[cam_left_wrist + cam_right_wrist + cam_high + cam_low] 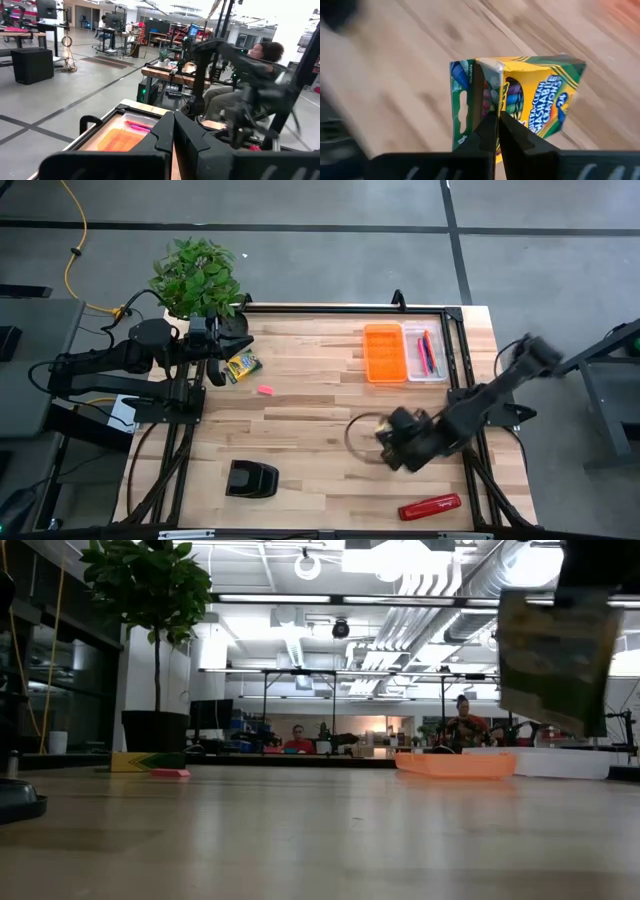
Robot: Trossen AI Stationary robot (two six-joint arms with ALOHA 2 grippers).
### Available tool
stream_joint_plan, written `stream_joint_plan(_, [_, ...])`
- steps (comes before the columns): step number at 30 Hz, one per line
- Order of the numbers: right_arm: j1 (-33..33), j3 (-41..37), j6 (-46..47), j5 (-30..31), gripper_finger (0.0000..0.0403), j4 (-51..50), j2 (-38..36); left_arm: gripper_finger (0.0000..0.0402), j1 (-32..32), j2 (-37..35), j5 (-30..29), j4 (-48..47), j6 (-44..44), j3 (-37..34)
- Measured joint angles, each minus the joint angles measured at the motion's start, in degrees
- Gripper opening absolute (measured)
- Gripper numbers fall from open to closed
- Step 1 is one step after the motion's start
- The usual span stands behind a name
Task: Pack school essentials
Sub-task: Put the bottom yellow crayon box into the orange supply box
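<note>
the right end effector (497, 131) was clenched on a crayon box (530, 105), pinching only its top flap above the table (320, 420), near the orange tray (383, 352). that thin grip risked the box swinging or slipping loose. the left end effector (173, 135) waited closed.

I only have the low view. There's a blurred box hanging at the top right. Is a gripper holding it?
Observer: Yes. The right gripper is shut on the edge of a crayon box.
Operator: Is it over a tray yet?
Observer: No. From above, it's over the bare table, short of the orange tray.
Operator: And the left arm?
Observer: The left gripper is shut and empty by the plant, close to the second crayon box, which lies on the table.
</note>
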Motion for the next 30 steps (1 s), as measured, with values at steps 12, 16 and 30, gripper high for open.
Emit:
stream_joint_plan(12, [-17.4, -24.3, -37.6, -6.0, 0.0, 43.8, -31.3, 0.0, -0.2, 3.1, 1.3, -2.6, -1.5, 0.0])
stream_joint_plan(16, [-24.4, -23.8, -41.3, -11.0, 0.0, 46.1, -33.6, 0.0, -1.8, 5.9, 2.3, -2.6, -2.0, 0.0])
stream_joint_plan(30, [-30.9, -20.5, -39.7, -14.9, 0.0, 47.8, -32.8, 0.0, -4.7, 10.6, 6.4, 2.7, 1.5, 0.0])
